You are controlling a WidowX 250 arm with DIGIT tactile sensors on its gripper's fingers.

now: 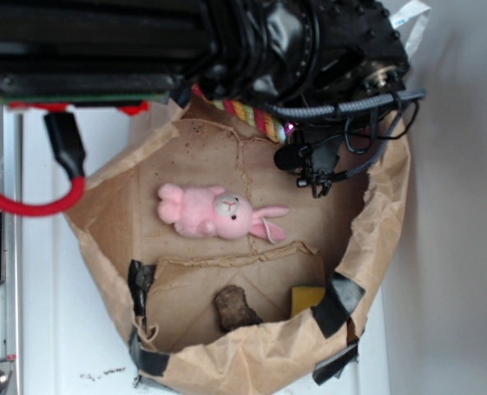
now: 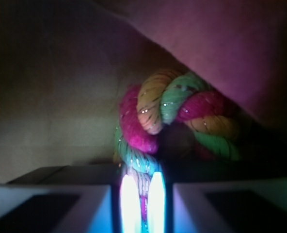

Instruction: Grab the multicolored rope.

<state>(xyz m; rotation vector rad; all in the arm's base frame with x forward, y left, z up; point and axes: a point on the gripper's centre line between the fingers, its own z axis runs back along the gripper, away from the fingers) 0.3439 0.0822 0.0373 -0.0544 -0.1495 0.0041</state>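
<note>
Because the multicolored rope [image 2: 175, 116] lies against the bag wall [image 1: 387, 206], your gripper [image 2: 143, 201] reaches in low and is clenched on one strand.

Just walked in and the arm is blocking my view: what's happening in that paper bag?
The robot arm reaches over the paper bag, going for the multicolored rope at its far edge. The wrist view shows the gripper closed around a strand of it. A pink bunny, a brown lump and a yellow block lie untouched on the bag floor.
</note>
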